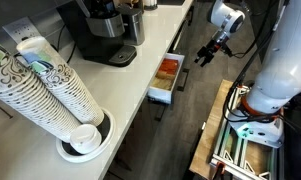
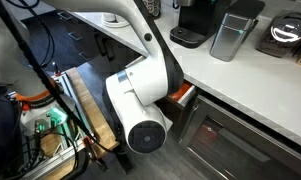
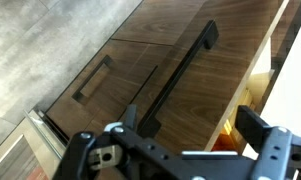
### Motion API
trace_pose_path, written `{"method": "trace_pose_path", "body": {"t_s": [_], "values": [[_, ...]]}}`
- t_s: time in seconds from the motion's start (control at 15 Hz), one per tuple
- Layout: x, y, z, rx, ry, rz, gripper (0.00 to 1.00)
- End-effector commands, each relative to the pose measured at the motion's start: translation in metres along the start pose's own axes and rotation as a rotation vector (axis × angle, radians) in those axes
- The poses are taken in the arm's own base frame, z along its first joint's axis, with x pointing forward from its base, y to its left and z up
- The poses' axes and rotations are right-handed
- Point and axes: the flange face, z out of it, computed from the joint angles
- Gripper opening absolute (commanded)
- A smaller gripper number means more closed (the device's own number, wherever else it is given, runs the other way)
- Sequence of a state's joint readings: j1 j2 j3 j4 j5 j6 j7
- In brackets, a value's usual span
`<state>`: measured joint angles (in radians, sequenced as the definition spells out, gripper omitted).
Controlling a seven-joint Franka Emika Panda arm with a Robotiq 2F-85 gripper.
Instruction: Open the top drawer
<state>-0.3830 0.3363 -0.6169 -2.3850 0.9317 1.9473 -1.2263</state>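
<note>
The top drawer [image 1: 165, 78] is sticking out from under the countertop [image 1: 162, 35], with its contents lying inside. My gripper [image 1: 206, 55] is hanging near its front, out over the floor. On the countertop, the coffee maker [image 1: 102, 30] is standing behind the drawer, and stacked paper cups [image 1: 45, 90] are leaning further along. Cabinet fronts [image 2: 235, 140] are sitting below the countertop.

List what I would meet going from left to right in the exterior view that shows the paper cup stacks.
paper cup stacks → coffee machine → top drawer, pulled open → gripper → robot arm's white body
</note>
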Motion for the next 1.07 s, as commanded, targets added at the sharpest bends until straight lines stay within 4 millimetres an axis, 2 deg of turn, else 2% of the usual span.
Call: {"method": "trace_pose_path", "body": {"t_s": [0.0, 0.27, 0.33, 0.53, 1.0], "values": [[-0.011, -0.031, -0.007, -0.069, -0.025, -0.034, 1.0], [-0.013, -0.054, -0.01, -0.138, -0.054, -0.073, 1.0], [-0.004, -0.04, -0.007, -0.103, -0.056, -0.061, 1.0], [-0.006, -0.052, -0.009, -0.118, -0.054, -0.079, 1.0], [-0.008, -0.053, -0.008, -0.117, -0.054, -0.079, 1.0]]}}
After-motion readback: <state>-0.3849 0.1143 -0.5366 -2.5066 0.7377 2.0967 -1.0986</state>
